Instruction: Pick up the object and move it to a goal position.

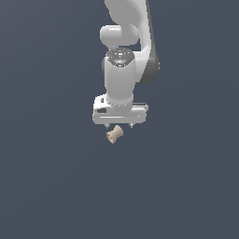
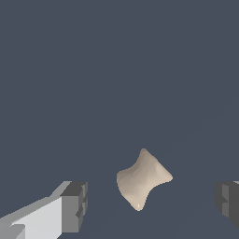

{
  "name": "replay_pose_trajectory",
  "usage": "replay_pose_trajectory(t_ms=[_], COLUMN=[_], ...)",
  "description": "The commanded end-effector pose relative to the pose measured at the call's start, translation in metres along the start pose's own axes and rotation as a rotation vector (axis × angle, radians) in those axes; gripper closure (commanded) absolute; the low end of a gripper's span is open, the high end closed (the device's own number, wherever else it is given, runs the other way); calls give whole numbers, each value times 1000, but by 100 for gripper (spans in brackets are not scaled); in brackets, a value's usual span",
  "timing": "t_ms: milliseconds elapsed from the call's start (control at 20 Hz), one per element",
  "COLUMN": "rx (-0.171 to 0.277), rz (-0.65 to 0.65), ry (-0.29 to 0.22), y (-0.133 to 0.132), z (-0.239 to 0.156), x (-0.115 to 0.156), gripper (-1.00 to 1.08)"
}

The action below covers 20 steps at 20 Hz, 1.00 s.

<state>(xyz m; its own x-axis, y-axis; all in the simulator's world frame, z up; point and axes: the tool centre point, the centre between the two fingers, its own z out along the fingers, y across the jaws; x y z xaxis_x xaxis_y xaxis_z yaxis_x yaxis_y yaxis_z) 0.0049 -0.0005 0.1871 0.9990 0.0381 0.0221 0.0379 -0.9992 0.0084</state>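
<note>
The object [image 1: 115,134] is a small beige spool with flared ends and a narrow waist, lying tilted on the dark grey surface. It sits right under my white gripper [image 1: 120,126], whose short fingertips hang just above it. In the wrist view the object [image 2: 142,179] lies between the two dark finger pads [image 2: 74,205], with clear gaps on both sides. The gripper [image 2: 151,203] is open and holds nothing.
The white arm [image 1: 122,70] rises above the gripper to the top of the exterior view. A plain dark grey surface [image 1: 46,177] surrounds the spool on all sides.
</note>
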Motion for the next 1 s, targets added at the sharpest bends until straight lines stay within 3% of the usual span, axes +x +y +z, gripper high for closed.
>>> replay_pose_trajectory(t_ms=[0, 450, 950], rx=[0, -24, -20], rz=[0, 51, 92], ry=[0, 15, 12], y=[0, 31, 29], z=[0, -16, -10], x=[0, 4, 1], gripper=[-92, -92, -92])
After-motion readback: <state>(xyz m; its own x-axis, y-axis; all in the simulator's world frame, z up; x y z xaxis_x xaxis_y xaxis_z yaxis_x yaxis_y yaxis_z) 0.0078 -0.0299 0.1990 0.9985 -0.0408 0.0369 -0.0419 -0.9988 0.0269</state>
